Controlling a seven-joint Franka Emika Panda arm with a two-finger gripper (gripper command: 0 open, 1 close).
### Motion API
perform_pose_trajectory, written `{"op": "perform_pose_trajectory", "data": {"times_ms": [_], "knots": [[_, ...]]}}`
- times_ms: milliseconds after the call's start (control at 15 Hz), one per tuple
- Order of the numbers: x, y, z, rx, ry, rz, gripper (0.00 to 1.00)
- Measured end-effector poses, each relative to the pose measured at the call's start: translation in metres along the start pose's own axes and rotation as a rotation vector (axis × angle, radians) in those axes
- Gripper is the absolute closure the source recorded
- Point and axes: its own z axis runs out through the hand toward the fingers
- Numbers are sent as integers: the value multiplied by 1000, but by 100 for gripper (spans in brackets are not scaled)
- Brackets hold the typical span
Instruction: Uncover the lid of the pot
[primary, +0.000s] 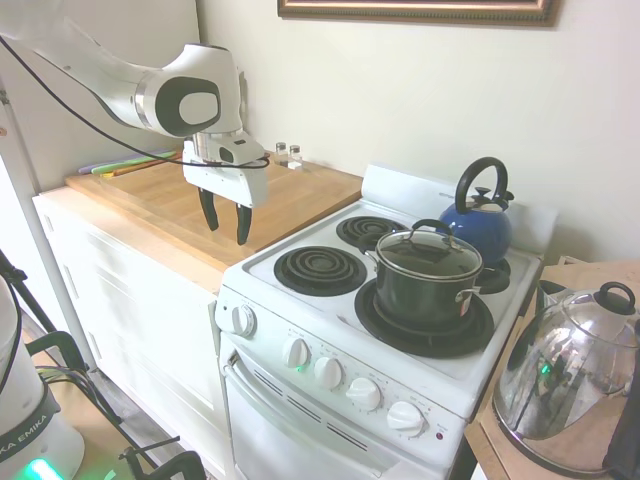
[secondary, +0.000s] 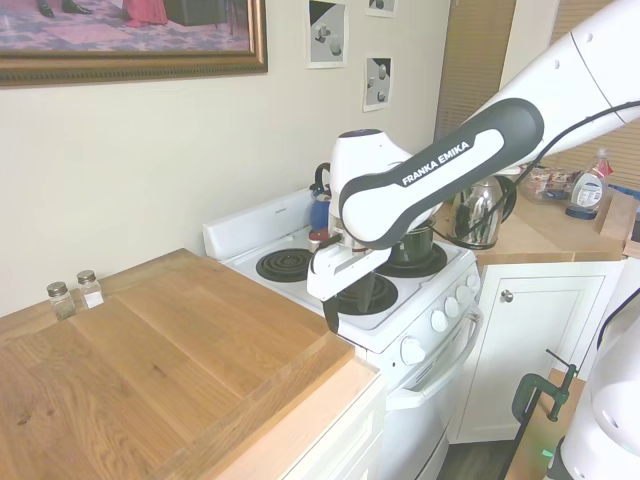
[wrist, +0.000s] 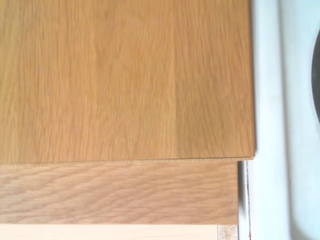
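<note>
1. Nearest the first exterior camera, a shiny steel kettle (primary: 568, 378) sits on a wooden side counter (primary: 500, 440) just beside the stove's (primary: 330, 300) knob end.
2. On the stove, the pot (primary: 428, 288) stands on the front coil burner (primary: 425, 325) closest to that kettle, dark and straight-sided with a short side handle.
3. Resting flat on the pot, the lid (primary: 428, 253) is closed over it, clear glass with a metal rim and a black arched handle on top.
4. Behind the pot, toward the stove's back panel, a blue kettle (primary: 478, 218) with a black handle sits on the rear burner, just beside the pot.
5. Two bare coil burners (primary: 319, 270) lie on the side of the stove away from the pot.
6. Against that side of the stove runs a wooden countertop (primary: 220, 200); two small glass shakers (secondary: 75, 293) stand at its back by the wall.
7. Above the countertop's edge next to the stove hangs the gripper (primary: 226, 222), well apart from the pot and lid.
8. Its two dark fingers (primary: 243, 222) point down and stand spread, with nothing between them.
9. From the wrist view, only wood grain (wrist: 125, 80) and a strip of the stove's white top show; a dark sliver at one edge is probably a burner, though it is too blurred to be sure.
</note>
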Motion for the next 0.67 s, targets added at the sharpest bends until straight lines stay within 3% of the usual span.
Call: {"op": "perform_pose_trajectory", "data": {"times_ms": [133, 400, 667], "knots": [[0, 0, 0, 8, -6, 5, 0], [3, 9, -38, 111, -9, 109, 0], [49, 81, -104, 176, 12, 316, 0]]}}
